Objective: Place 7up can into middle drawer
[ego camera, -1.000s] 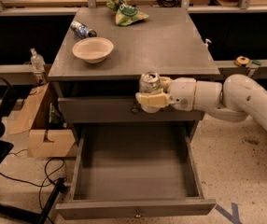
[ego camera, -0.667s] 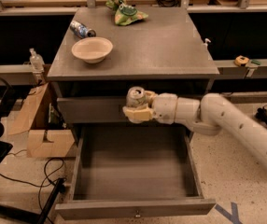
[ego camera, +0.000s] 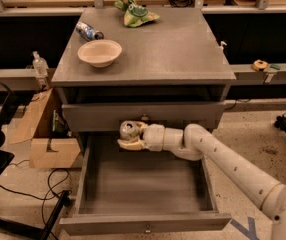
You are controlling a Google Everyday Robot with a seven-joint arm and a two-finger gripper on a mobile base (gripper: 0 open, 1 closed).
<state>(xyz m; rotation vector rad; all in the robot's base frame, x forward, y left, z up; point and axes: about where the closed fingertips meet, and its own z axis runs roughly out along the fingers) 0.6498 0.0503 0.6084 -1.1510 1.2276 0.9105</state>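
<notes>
Claw [ego camera: 131, 139] lower now, over the open middle drawer [ego camera: 143, 186], apparently clamped around the 7up can [ego camera: 129, 129].

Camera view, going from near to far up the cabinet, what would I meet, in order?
middle drawer, pulled open → gripper at the back of that drawer, shut on the 7up can → closed upper drawer front → bowl → drink can on its side → green snack bag

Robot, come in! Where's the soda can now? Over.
End effector shut on 7up can, above back left of middle drawer. Drawer open, nothing seen blocking the drop.
</notes>
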